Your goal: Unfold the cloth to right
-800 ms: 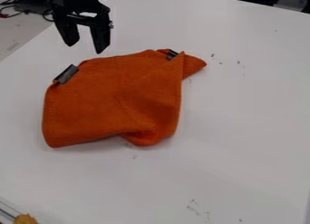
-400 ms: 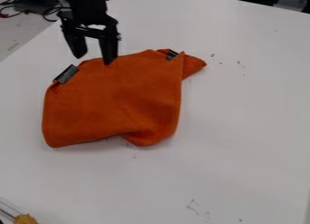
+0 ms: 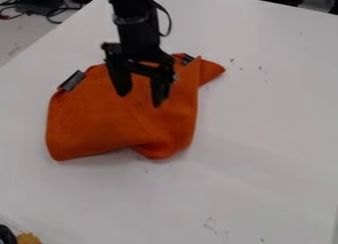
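Clock positions are read from the centre of the view, twelve at its top edge, unless given for the cloth. Orange cloth [image 3: 99, 122]: lying on the white worktop [image 3: 264, 144], around ten o'clock. Condition: partly folded, surface creased. On the cloth's own dial, a pointed flap [image 3: 211, 71] extends at two o'clock, a dark tag [image 3: 72, 81] is on the edge at ten, and a second dark tag [image 3: 188, 60] sits between one and two. The lower edge is uneven, with a rounded bulge at five.

Black arm [image 3: 132, 20]: enters between eleven and twelve o'clock. Tool [image 3: 140, 101]: points down over the middle of the cloth, its two fingers spread well apart, orange fabric visible between them. Contact between fingertips and fabric cannot be determined.

Surroundings: small dark specks [image 3: 232, 60] on the worktop between one and two o'clock; faint marks [image 3: 210, 225] between five and six. At seven, a yellow-brown item [image 3: 27, 238] lies beside a dark rounded object [image 3: 7, 234], partly cut off. Black cables [image 3: 58, 13] run between ten and eleven, beyond the worktop's edge.
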Motion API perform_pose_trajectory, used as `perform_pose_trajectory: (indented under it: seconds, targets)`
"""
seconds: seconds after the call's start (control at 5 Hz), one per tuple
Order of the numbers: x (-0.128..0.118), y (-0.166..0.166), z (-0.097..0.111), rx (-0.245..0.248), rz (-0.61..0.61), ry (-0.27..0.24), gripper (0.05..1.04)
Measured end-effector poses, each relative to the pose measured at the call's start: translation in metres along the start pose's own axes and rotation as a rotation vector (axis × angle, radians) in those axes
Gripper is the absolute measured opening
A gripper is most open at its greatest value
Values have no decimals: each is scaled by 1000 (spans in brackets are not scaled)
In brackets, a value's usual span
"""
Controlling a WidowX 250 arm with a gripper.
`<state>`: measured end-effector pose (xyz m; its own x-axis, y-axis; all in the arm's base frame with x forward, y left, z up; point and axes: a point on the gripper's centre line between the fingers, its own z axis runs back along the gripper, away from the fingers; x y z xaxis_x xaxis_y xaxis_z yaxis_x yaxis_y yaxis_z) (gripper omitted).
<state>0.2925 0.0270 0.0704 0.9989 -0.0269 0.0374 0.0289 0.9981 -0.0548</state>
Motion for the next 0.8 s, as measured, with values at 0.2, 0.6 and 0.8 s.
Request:
perform_pose_trajectory:
  seconds: [0.2,0.6,0.8]
  targets:
    - [-2,-27,-22,46,-62,39,999]
    - [0,-36,-60,41,-69,5,999]
    - [1,-40,-69,37,-48,-9,995]
